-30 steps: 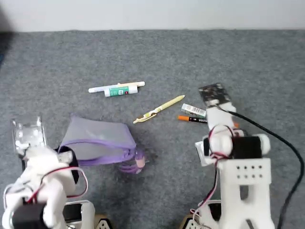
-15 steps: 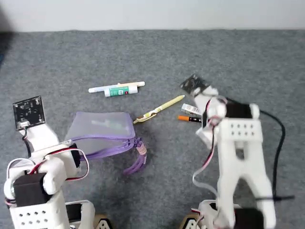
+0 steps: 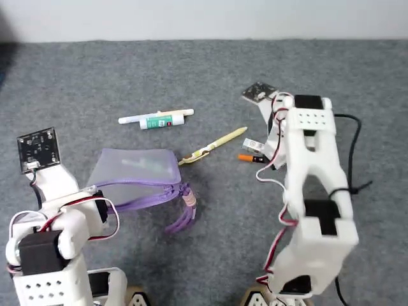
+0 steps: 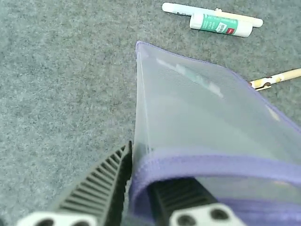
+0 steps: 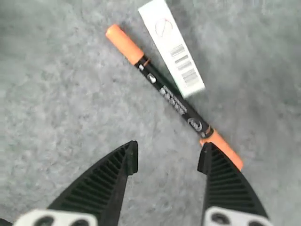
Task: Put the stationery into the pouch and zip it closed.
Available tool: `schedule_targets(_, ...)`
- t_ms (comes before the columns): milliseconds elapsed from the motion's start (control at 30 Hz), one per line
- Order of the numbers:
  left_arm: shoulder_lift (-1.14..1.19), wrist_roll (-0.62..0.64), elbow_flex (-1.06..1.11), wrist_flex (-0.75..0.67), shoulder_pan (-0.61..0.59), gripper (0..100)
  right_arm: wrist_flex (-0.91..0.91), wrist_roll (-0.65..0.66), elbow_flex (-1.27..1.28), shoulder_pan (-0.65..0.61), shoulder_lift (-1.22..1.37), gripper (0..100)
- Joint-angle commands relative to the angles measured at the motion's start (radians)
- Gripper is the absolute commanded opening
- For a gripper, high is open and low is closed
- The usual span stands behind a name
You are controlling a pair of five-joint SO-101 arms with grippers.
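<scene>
The pouch lies on the grey mat with its purple zip edge turned towards the arms and its mouth gaping. The left gripper is clamped on that purple edge at the end of the pouch nearest the left arm - one finger outside the clear wall, the other inside the mouth.

Well off the pouch's other end, the right gripper hangs low over an orange pen with its fingers spread apart and nothing between them. The pen's black barrel runs across just past the fingertips, and one orange end lies close to one finger; I cannot tell whether they touch. A small white box lies against the pen on the side away from the gripper.

Between the pouch and the orange pen a yellow pen lies slanted, one end near the pouch's far corner. Beyond the pouch, a glue stick and a white pen lie side by side - touching.
</scene>
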Motion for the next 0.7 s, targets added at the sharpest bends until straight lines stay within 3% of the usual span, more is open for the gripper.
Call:
schedule_targets(0, 0.008, 0.009, -0.008, -0.021, -0.008, 1, 0.001, 0.048, -0.087, 0.007, 0.093, 22.1)
schedule_targets(167, 0.011, 0.009, -0.008, -0.021, -0.008, 1, 0.010, 0.048, -0.101, -0.008, 0.225, 19.9)
schedule_targets(333, 0.008, 0.011, -0.008, 0.003, -0.008, 1, 0.059, 0.044, -0.097, -0.012, 0.252, 0.2)
schedule_targets(667, 0.006, 0.011, -0.010, 0.005, -0.009, 1, 0.213, 0.048, -0.097, -0.013, 0.064, 0.9)
